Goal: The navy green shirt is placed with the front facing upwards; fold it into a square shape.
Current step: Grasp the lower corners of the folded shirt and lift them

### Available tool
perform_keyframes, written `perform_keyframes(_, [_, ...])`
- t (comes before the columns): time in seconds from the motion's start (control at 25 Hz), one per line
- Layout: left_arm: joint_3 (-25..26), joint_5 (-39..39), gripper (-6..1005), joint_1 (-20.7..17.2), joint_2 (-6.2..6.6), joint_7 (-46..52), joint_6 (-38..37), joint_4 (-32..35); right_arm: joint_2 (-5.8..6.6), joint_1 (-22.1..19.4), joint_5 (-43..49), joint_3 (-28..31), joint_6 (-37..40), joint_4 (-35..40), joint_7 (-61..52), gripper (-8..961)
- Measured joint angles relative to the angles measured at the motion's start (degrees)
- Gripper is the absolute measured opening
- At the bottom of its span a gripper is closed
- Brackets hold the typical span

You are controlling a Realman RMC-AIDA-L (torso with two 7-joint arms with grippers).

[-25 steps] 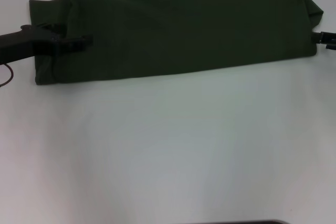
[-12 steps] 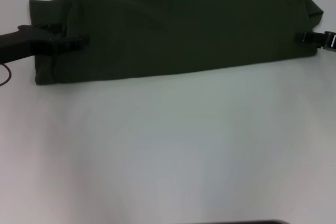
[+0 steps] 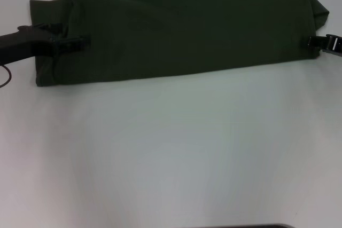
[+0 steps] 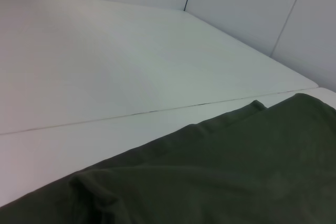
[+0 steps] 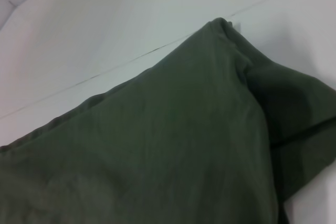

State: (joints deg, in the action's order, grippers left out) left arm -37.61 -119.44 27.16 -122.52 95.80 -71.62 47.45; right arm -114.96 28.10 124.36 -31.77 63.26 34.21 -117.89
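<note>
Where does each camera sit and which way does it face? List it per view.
Head: on the robot's head, facing forward and down at the table; shows the left gripper over the navy green shirt and the right gripper at its edge.
Left wrist: skims the shirt toward panelled walls; no own fingers.
Right wrist: close over folded cloth; no fingers.
All share the shirt.

Head view: I look down from above the shirt (image 3: 187, 30).
Wrist views: low, close over that same shirt's ends.
</note>
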Motion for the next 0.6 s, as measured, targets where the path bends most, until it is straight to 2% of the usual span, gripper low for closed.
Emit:
perform_keyframes(0.16, [0.0,0.0,920,0.0,0.03,0.0,0.1,0.0,0.08,0.0,0.0,0.0,-0.4,-0.3,-0.3,530])
perform_keyframes(0.36, [0.0,0.0,920,-0.1,0.15,0.0,0.1,0.0,0.28,0.0,0.0,0.1,-0.5,-0.3,-0.7,293])
perform_keyframes(0.48, [0.0,0.0,920,-0.1,0.17,0.0,0.1,0.0,0.41,-0.2,0.0,0.2,-0.1,-0.3,-0.9,56])
perform_keyframes(0.6, [0.0,-0.1,920,-0.1,0.22,0.0,0.0,0.0,0.5,-0.4,0.0,0.4,0.0,-0.3,-1.0,45])
